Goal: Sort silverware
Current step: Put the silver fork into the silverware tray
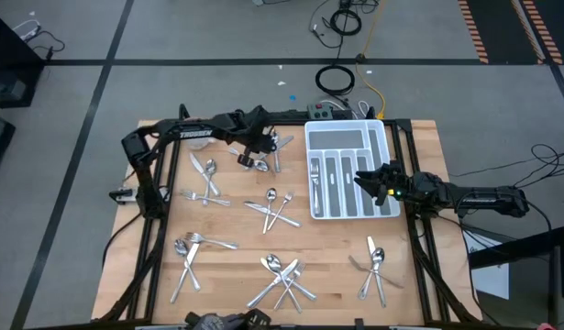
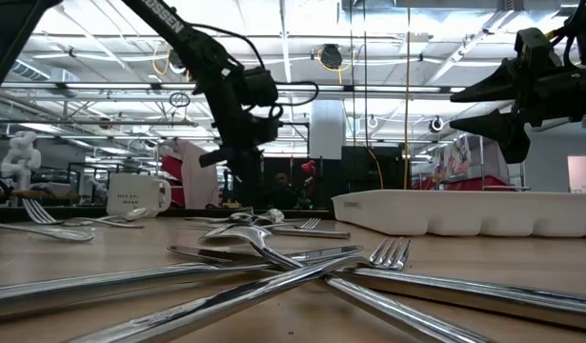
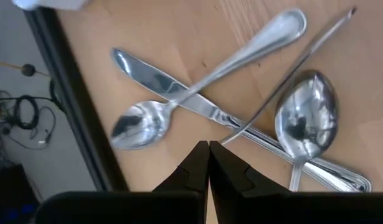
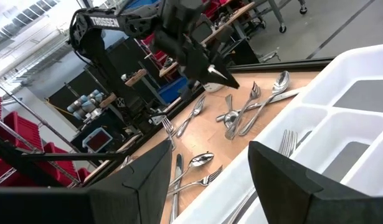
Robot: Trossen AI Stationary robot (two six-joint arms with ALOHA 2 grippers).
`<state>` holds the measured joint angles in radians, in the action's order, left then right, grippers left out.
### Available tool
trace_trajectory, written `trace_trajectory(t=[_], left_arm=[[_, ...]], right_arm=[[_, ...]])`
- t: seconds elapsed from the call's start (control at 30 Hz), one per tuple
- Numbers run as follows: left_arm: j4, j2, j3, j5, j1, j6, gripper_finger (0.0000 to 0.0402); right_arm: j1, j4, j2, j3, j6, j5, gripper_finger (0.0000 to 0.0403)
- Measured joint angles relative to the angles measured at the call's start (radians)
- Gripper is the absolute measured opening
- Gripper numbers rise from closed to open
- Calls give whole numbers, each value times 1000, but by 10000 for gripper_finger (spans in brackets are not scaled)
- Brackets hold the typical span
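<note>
Left gripper (image 1: pixel 256 149) is out over the far end of the table (image 1: pixel 236 229), fingers pressed together and pinching a thin piece of silverware, poised just above a small cluster of silverware (image 1: pixel 263 158): in the left wrist view a knife (image 3: pixel 172 90) lies crossed under a spoon (image 3: pixel 203 84), a second spoon (image 3: pixel 305 118) sits just beside them, and the table's dark far edge rail (image 3: pixel 73 106) runs close alongside, so there's little room on that side. Right gripper (image 1: pixel 378 183) hangs with fingers half open and empty above the right side of the white tray (image 1: pixel 348 170), which sits at the far right corner and already has a few pieces in its slots. More silverware is scattered in crossed piles: one at the left (image 1: pixel 206 179), one mid-table (image 1: pixel 274 209), one near left (image 1: pixel 192 252), one near centre (image 1: pixel 283 278), one near right (image 1: pixel 375 266). Bare wood shows between the piles, widest between the centre pile and the near ones. A white mug (image 2: pixel 135 195) stands far off in the low view.
</note>
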<state>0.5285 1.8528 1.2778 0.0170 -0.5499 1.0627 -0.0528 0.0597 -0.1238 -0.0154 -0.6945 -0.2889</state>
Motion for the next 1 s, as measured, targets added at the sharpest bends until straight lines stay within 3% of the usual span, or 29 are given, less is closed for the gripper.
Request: trace_trajectory(t=[0.17, 0.43, 0.6, 0.87, 1.0], left_arm=[[3, 12, -1, 30, 1, 49, 15], [-4, 11, 26, 220, 41, 0, 15], [-78, 11, 32, 230, 69, -132, 15], [-88, 11, 32, 223, 98, -107, 15], [-17, 11, 37, 226, 100, -90, 25]], right_arm=[[0, 0, 0, 0, 0, 1, 203], [0, 0, 0, 0, 0, 1, 203], [0, 0, 0, 0, 3, 1, 203], [0, 0, 0, 0, 3, 1, 203], [0, 0, 0, 0, 7, 1, 203]])
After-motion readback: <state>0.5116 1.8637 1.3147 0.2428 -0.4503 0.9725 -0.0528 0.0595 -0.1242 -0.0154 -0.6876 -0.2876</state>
